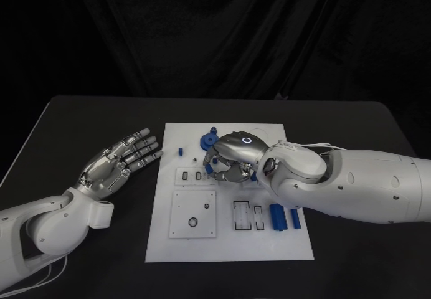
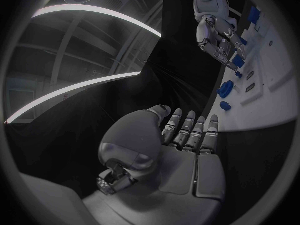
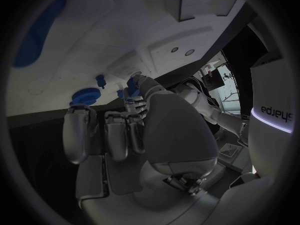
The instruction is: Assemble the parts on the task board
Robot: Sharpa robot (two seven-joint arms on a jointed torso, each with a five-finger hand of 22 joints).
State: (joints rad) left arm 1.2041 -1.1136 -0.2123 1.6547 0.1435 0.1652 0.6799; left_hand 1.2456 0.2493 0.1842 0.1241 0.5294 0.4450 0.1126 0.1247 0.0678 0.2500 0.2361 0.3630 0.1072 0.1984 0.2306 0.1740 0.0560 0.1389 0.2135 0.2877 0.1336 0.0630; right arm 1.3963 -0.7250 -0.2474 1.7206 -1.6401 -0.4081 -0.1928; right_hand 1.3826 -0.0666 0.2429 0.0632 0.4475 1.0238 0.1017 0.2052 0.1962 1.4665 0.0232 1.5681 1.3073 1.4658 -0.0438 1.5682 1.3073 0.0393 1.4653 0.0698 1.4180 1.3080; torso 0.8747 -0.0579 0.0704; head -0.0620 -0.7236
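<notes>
- Surface: a black table (image 1: 81, 124) with a matte top; a dark curtain (image 1: 215, 43) hangs in folds behind its far edge.
- The task board (image 1: 180, 246), a white plate, lies flat in the middle of the table, its long side running away from me.
- My left hand (image 1: 117, 162) is raised above the bare table just beside the board's left edge, palm up, fingers straight and apart, holding nothing. The left wrist view shows the same: the fingers (image 2: 187, 130) extended side by side, nothing between them.
- My right hand (image 1: 232, 159) is over the upper middle of the board, back of the hand up, fingers curled downward. In the right wrist view a small blue part (image 3: 133, 82) sits at the tips of the thumb and a finger; it looks pinched there, though the contact is partly hidden.
- A blue round part (image 1: 210, 138) stands on the board just beyond my right hand; a blue peg (image 1: 180, 151) stands to its left, nearer the board's left edge.
- Two blue cylinders (image 1: 278, 216) lie side by side near the board's right edge, close under my right forearm, beside a row of rectangular slots (image 1: 242, 215).
- A raised white square plate (image 1: 193, 213) with an oval hole occupies the board's lower left.
- Room: the left wrist view shows curved bright light strips (image 2: 94, 10) overhead against darkness.
</notes>
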